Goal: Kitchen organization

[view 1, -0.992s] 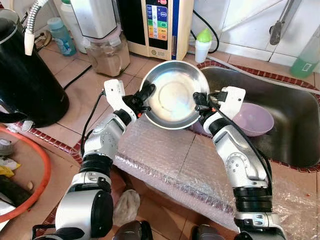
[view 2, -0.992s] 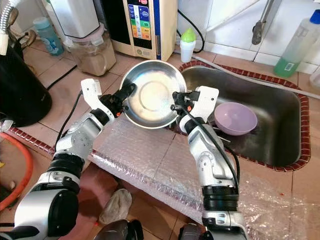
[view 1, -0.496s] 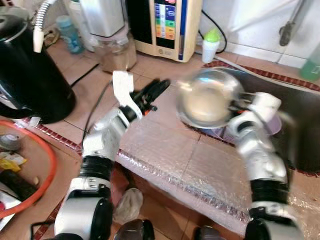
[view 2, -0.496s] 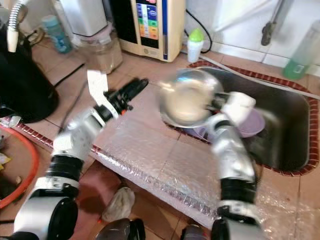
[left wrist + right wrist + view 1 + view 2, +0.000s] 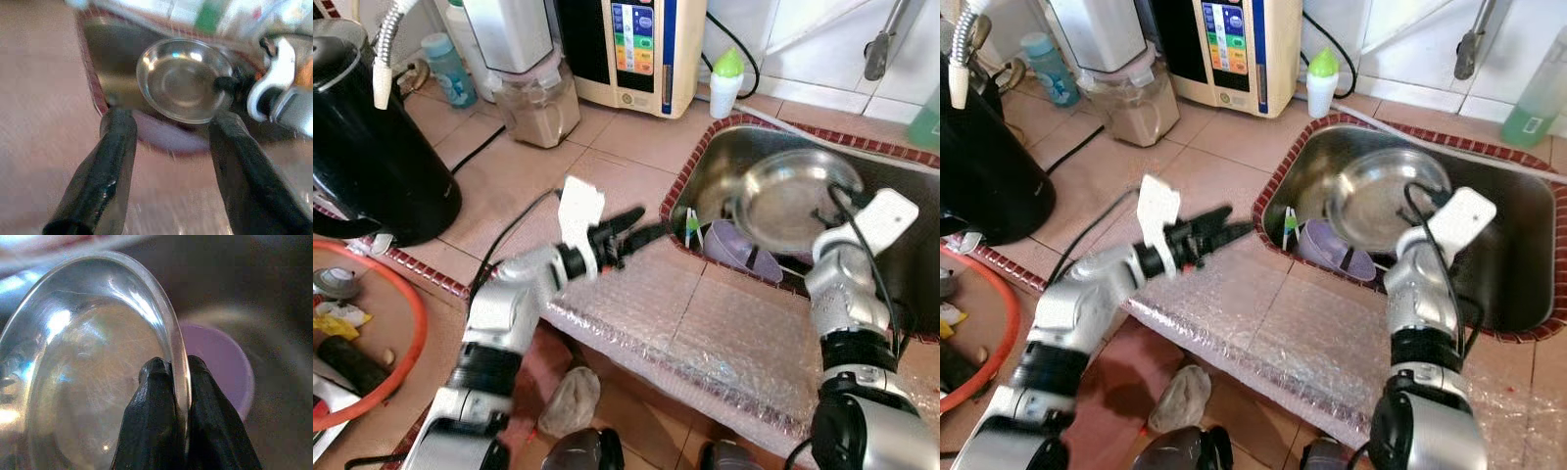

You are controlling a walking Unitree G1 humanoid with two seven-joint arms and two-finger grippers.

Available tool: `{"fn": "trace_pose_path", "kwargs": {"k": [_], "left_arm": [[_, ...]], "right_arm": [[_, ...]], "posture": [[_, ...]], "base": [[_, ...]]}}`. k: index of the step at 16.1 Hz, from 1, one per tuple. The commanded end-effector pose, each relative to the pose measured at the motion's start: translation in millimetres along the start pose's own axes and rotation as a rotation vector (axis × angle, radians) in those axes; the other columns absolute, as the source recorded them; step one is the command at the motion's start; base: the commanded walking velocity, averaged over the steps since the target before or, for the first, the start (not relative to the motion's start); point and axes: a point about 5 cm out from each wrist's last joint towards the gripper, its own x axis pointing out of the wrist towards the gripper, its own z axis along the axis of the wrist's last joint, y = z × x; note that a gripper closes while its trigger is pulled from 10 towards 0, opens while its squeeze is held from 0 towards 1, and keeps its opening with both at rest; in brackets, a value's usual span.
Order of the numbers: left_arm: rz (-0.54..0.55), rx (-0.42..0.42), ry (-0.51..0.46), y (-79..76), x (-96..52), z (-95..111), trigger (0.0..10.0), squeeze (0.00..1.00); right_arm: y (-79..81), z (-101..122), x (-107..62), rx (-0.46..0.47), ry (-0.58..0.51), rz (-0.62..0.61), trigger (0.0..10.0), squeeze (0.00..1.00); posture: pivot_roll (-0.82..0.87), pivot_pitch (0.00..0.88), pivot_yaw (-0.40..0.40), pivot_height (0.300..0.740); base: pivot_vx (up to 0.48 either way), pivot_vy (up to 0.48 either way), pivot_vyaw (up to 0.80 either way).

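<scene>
1. Left eye view: the right gripper [image 5: 830, 201], pinching the steel bowl [image 5: 790, 198] by its rim, had carried it over the sink [image 5: 901, 284], above the purple bowl [image 5: 739, 250].
2. The left gripper [image 5: 651, 233] had let go, fingers apart, beside the sink.

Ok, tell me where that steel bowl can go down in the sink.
The sink's right half, past the right gripper, lies bare. The left end is crowded: purple bowl and utensils. The steel bowl hangs over them.
</scene>
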Motion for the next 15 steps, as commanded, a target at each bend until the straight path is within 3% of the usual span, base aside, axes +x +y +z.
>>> {"fn": "trace_pose_path", "kwargs": {"k": [1, 2, 3, 11, 15], "left_arm": [[-0.016, 0.038, 0.035, -2.8, -4.4, -3, 10.0, 1.00], [-0.010, 0.035, 0.047, -2.7, -6.5, -7, 10.0, 1.00], [-0.008, 0.043, 0.055, -2.4, -7.1, -8, 10.0, 1.00], [0.040, 0.105, 0.019, 0.4, -1.9, 1, 10.0, 1.00], [0.141, 0.166, -0.035, 11.9, -4.3, 8, 10.0, 1.00]], "right_arm": [[3.9, -1, 1.1, -0.014, -0.001, -0.008, 7.1, 0.00], [2.4, -7, 1.1, -0.021, 0.016, -0.016, 10.0, 0.49], [0.7, -11, 0.8, -0.031, 0.025, -0.024, 10.0, 1.00], [0.1, -12, 2.9, -0.026, 0.014, 0.012, 10.0, 1.00], [-6.5, -10, 5.6, -0.233, -0.031, 0.092, 10.0, 1.00]], "posture": [[0.00, 0.110, 0.140, 0.740], [0.00, 0.110, 0.138, 0.740], [0.00, 0.111, 0.135, 0.740], [-0.03, 0.096, 0.135, 0.740], [-0.08, 0.051, 0.155, 0.740]], "base": [[0.000, 0.000, 0.00], [0.000, 0.000, 0.00], [0.000, 0.000, 0.00], [0.000, 0.000, 0.00], [0.000, 0.000, 0.00]]}}
